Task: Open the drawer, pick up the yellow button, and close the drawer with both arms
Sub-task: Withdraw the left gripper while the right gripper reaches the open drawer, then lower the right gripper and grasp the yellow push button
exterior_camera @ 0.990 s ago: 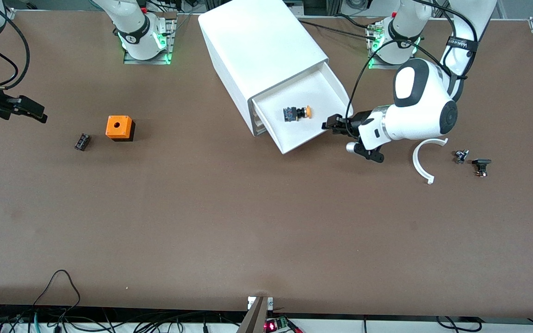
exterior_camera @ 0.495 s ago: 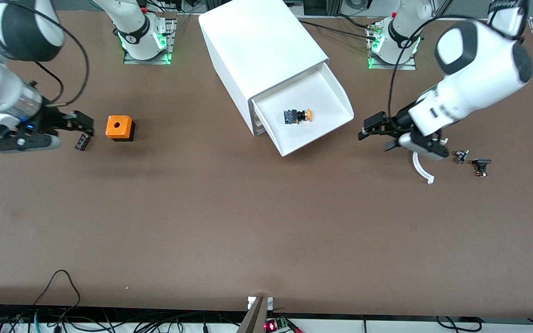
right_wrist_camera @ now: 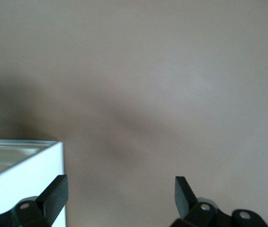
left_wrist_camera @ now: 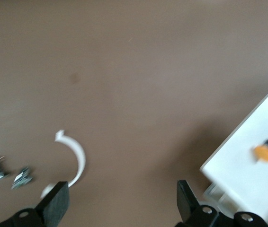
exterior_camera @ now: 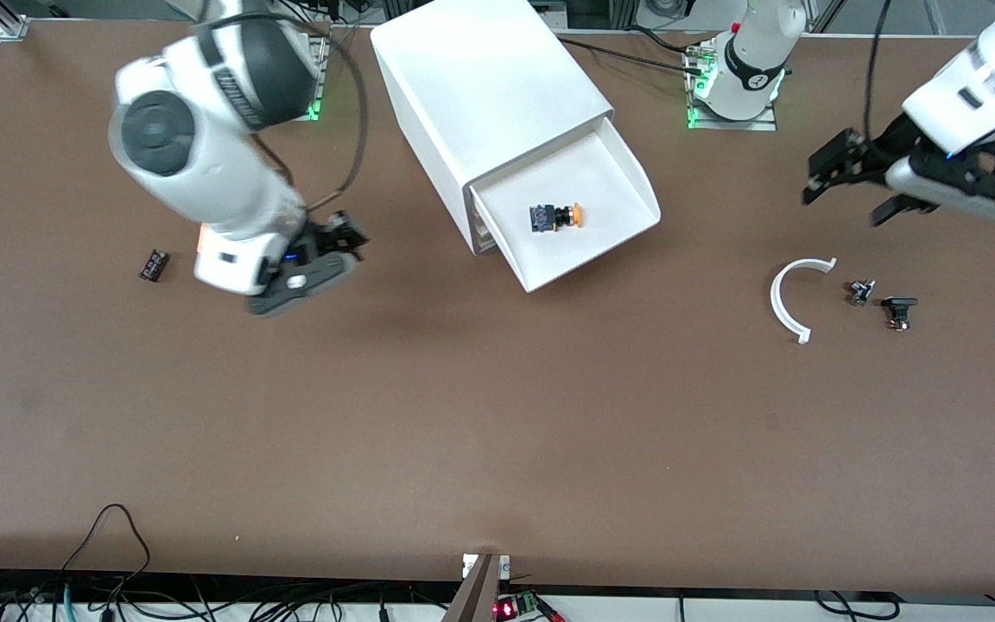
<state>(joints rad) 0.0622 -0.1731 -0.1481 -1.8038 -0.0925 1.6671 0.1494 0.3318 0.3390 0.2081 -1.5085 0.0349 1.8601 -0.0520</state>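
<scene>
The drawer (exterior_camera: 579,212) stands pulled out, so the button (exterior_camera: 556,215) lies exposed in it (cap toward the left arm's end). The right gripper (exterior_camera: 338,242), spread, hangs over the worktop (exterior_camera: 497,415) beside the cabinet (exterior_camera: 484,95); the left gripper (exterior_camera: 843,168), also spread, waits clear.

white drawer (exterior_camera: 588,212), orange-capped black-blue button (exterior_camera: 555,215), brown table (exterior_camera: 463,432), white arc (exterior_camera: 787,298)

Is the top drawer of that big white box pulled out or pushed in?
Pulled out. The wide white tray drawer juts from the white box cabinet, its floor exposed with the small orange-capped button lying inside.
</scene>
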